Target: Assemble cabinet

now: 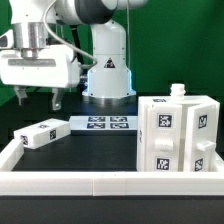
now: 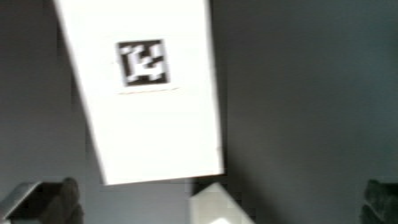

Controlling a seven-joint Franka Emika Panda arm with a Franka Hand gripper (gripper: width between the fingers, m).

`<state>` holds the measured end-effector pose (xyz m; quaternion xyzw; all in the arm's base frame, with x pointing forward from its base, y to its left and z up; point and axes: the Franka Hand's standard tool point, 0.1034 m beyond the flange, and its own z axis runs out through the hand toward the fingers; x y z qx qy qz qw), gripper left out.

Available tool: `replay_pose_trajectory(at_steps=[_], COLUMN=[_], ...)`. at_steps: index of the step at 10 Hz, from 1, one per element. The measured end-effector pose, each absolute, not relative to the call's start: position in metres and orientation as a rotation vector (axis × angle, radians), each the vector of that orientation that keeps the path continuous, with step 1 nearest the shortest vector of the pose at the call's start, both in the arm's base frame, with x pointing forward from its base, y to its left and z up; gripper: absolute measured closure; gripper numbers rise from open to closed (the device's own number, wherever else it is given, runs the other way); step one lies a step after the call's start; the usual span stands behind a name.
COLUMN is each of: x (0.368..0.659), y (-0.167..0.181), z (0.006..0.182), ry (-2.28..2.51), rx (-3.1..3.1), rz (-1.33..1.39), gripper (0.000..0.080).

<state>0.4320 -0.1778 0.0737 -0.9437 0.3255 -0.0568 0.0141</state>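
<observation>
The large white cabinet body (image 1: pixel 180 135), tagged on its faces, stands on the table at the exterior view's right, with a small knob on top. A smaller white tagged block (image 1: pixel 42 132) lies flat at the exterior view's left. My gripper (image 1: pixel 40 98) hangs open and empty above this block, apart from it. In the wrist view the block (image 2: pixel 151 90) is a long white slab with one tag. The gripper (image 2: pixel 214 205) has its dark fingertips (image 2: pixel 45 200) spread wide at both edges, holding nothing.
The marker board (image 1: pixel 100 124) lies flat between the block and the robot base (image 1: pixel 107 80). A low white border rail (image 1: pixel 100 182) runs along the front and left edges. A white pointed shape (image 2: pixel 222 208) shows between the fingers; I cannot tell what it is.
</observation>
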Motion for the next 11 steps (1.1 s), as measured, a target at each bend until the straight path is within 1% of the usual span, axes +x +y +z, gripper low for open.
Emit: replay_pose_trajectory(at_steps=[3, 4, 5, 7, 9, 11], x=[0.432, 0.432, 0.430, 0.415, 0.408, 0.406], y=[-0.174, -0.173, -0.176, -0.183, -0.184, -0.181], z=[0.072, 0.072, 0.067, 0.049, 0.041, 0.037], ry=[1.016, 1.084, 1.037, 1.067, 1.059, 1.050], rx=[-2.934, -2.905, -2.935, -2.959, -2.977, -2.985], rz=[-0.165, -0.163, -0.175, -0.177, -0.163, -0.155], gripper=[0.0002, 0.0002, 0.0002, 0.0002, 0.0002, 0.0002])
